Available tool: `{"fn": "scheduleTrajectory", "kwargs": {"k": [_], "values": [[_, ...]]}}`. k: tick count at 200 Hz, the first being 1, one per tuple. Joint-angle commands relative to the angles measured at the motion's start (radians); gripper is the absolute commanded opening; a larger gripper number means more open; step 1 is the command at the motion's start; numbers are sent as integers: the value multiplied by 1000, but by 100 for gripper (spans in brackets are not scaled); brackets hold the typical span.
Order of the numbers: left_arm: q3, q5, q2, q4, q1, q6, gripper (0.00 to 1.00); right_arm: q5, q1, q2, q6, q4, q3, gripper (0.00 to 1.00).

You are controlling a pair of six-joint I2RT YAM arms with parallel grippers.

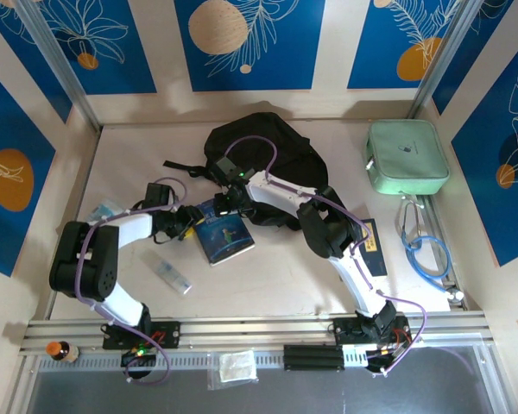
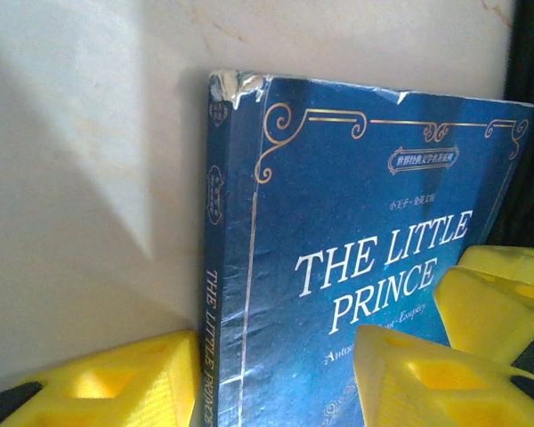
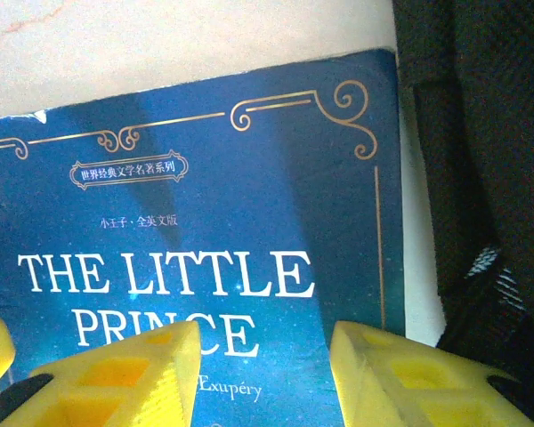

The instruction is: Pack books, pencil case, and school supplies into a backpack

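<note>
Lying flat on the table (image 1: 276, 276), just beside the backpack (image 1: 259, 142), the Little Prince book (image 1: 229, 243) is met by the left arm (image 1: 121, 231), folded low, and the right arm (image 1: 281, 197), stretched across. The left jaws and the right jaws are held apart over it.

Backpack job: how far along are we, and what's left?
Done: nothing visibly inside the backpack. In hand: left fingers and right fingers, both open, sit at The Little Prince beside it. Remaining: yellow-strip book under the right arm, clear plastic box and mint-green case on the table.
</note>
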Motion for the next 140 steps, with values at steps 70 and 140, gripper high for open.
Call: {"fn": "scheduleTrajectory", "kwargs": {"k": [70, 140], "values": [[-2, 267, -115, 183, -4, 120, 34, -170, -49, 23, 50, 7, -85, 44], [-31, 309, -37, 368, -8, 52, 30, -174, -47, 45, 58, 4, -90, 40]]}}
